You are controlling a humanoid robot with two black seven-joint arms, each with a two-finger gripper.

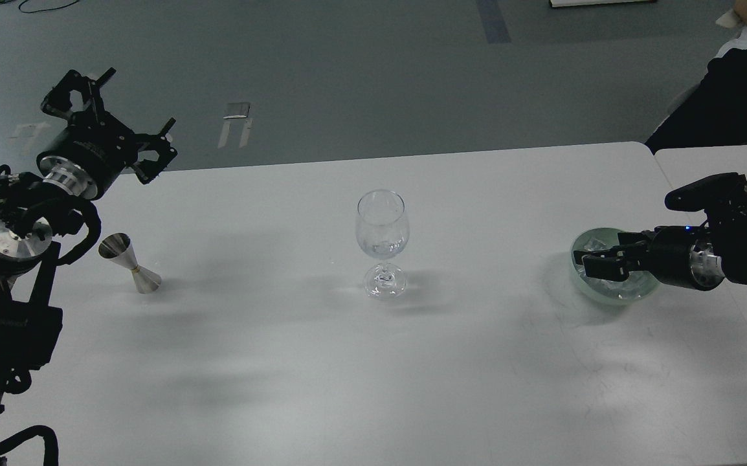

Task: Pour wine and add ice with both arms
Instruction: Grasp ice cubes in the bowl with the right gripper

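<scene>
A clear wine glass (382,241) stands upright at the table's middle, with something small and clear low in its bowl. A pale green bowl (621,296) at the right holds the ice (596,244), clear small cubes. My right gripper (599,265) reaches in from the right and hovers over the bowl's inside, hiding most of the cubes. Its fingers look dark and close together, and I cannot tell if they hold anything. My left gripper (133,105) is raised above the table's far left corner, open and empty.
A steel jigger (131,264) stands on the table at the left, below my left arm. A second table (716,165) adjoins at the right. A person in dark clothes (729,97) sits beyond the far right corner.
</scene>
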